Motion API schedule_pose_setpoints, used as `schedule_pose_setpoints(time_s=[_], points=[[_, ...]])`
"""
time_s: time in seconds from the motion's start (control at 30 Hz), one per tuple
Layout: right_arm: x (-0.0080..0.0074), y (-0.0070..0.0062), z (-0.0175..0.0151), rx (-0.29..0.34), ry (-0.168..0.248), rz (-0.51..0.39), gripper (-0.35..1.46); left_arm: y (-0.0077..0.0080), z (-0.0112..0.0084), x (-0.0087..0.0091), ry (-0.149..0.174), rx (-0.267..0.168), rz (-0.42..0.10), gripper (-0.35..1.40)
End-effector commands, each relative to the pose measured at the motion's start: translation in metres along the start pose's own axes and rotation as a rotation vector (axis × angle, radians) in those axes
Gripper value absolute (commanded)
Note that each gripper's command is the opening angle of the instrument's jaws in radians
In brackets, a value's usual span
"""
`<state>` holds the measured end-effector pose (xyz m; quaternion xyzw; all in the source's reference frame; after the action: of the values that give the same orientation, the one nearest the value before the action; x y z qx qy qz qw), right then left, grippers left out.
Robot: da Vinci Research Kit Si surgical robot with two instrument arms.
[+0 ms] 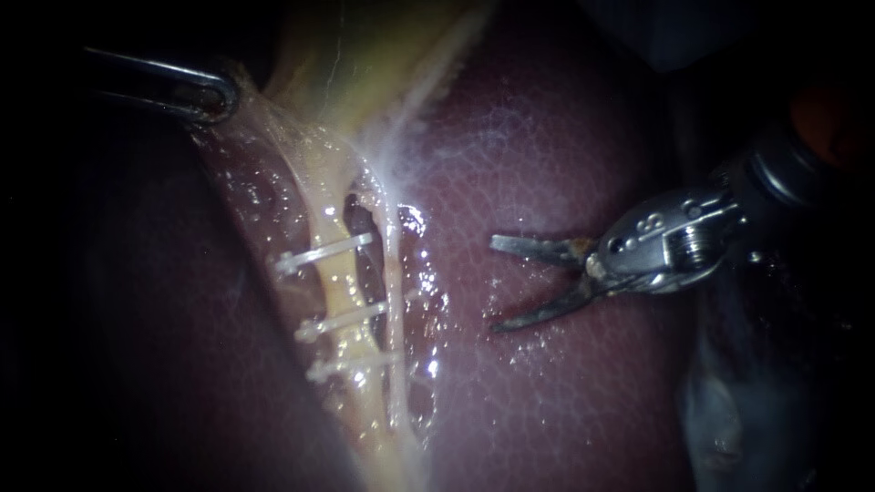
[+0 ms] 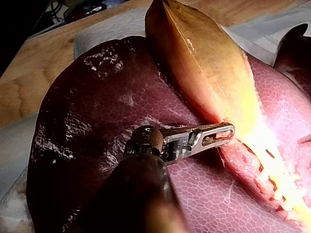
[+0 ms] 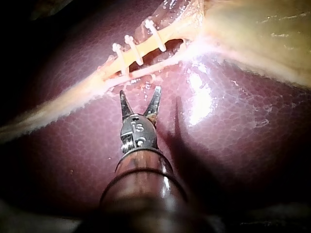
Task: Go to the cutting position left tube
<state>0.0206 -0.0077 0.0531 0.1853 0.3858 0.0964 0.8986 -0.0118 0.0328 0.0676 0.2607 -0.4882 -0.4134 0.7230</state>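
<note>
The left tube [image 1: 333,284] is yellowish and carries three white clips [image 1: 324,252] across it. A thinner pale right tube [image 1: 394,301] runs beside it. My right instrument [image 1: 493,284] hangs over the liver [image 1: 565,164] to the right of both tubes, with its two blades open and pointing at them but touching nothing. In the right wrist view its blades [image 3: 141,99] stand just short of the thin tube, with the clipped tube [image 3: 147,47] beyond. My left instrument [image 1: 219,96] is at the upper left, shut on the gallbladder [image 1: 365,55] edge, as its jaws [image 2: 226,132] also show.
The gallbladder [image 2: 204,63] is stretched up and away from the liver [image 2: 97,107]. A small opening [image 1: 360,219] shows between the two tubes. The liver lies on a pale sheet over a wooden surface [image 2: 29,73]. Wet glare marks the tissue around the clips.
</note>
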Motion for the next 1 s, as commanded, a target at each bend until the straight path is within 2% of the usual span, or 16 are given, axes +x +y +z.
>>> schedule_pose_setpoints(time_s=[0.03,0.3,0.47,0.6,0.77,1.0], points=[[0.0001,-0.0001,0.0003,0.012,0.004,0.016,1.36,0.0,0.0001,0.0,0.002,0.002,0.0,-0.35],[0.0012,0.0001,0.0029,0.105,0.033,0.106,1.35,-0.0003,0.0004,0.0001,0.002,0.004,0.0,-0.35],[0.0011,0.0002,0.0051,0.175,0.047,0.168,1.35,-0.0004,0.0006,0.0001,0.003,0.005,0.0,-0.35],[0.0005,0.0005,0.0068,0.23,0.061,0.226,1.35,-0.0005,0.0006,0.0001,0.004,0.007,0.0,-0.35],[-0.0008,0.0016,0.009,0.307,0.088,0.297,1.35,-0.0006,0.0006,0.0001,0.003,0.007,-0.001,-0.35],[-0.0025,0.0027,0.0117,0.365,0.094,0.359,1.35,-0.0007,0.0006,0.0001,0.003,0.006,-0.001,-0.35]])
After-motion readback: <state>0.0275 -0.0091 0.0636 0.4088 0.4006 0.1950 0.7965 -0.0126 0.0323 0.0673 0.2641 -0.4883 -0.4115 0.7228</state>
